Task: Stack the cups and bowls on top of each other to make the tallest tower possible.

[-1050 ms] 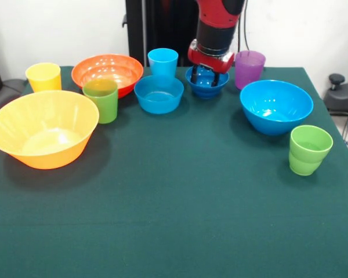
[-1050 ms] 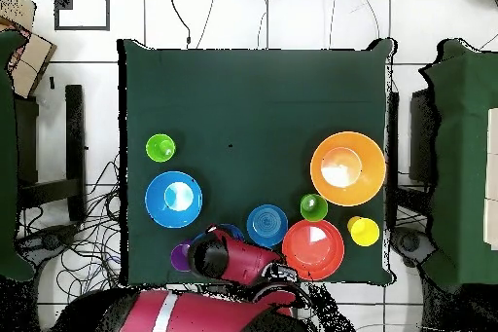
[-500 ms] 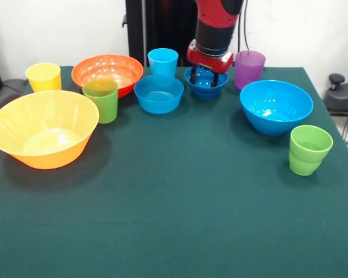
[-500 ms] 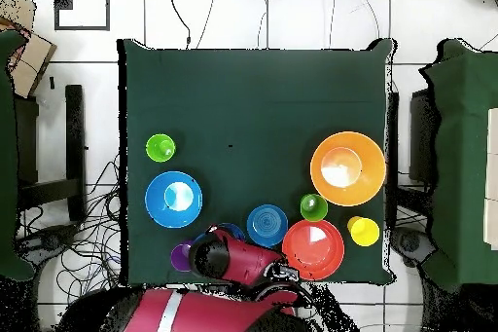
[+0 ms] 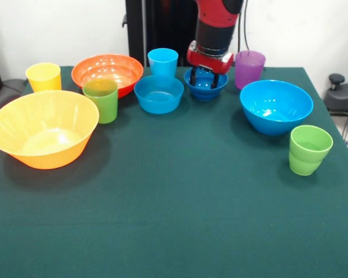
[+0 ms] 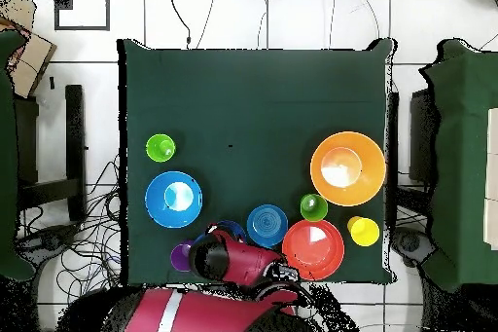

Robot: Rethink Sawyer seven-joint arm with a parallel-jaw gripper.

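The gripper (image 5: 203, 76) hangs from the red and black arm with its dark fingers (image 5: 195, 76) reaching down into the small dark blue glossy plastic bowl (image 5: 206, 88); the fingers are fully open inside the bowl, but whether they press its wall cannot be told. That small dark blue bowl stands upright on the dark green tabletop (image 5: 180, 197) and serves as the landmark here. In the front view, the translucent purple plastic tumbler (image 5: 249, 69) stands just beside it to the right, and the big light blue flared bowl (image 5: 276, 106) lies beyond that, nearer the camera. Just to the left of the small dark blue bowl sits the medium light blue bowl (image 5: 159, 94), with the light blue tumbler (image 5: 162, 62) behind it. Farther left come a green tumbler (image 5: 101, 99), the orange-red flared bowl (image 5: 107, 73), the yellow tumbler (image 5: 43, 77) and the big yellow-orange bowl (image 5: 43, 128). The second green tumbler (image 5: 309, 149) stands well apart, beyond the big light blue bowl. Every bowl and tumbler stands alone, none nested.
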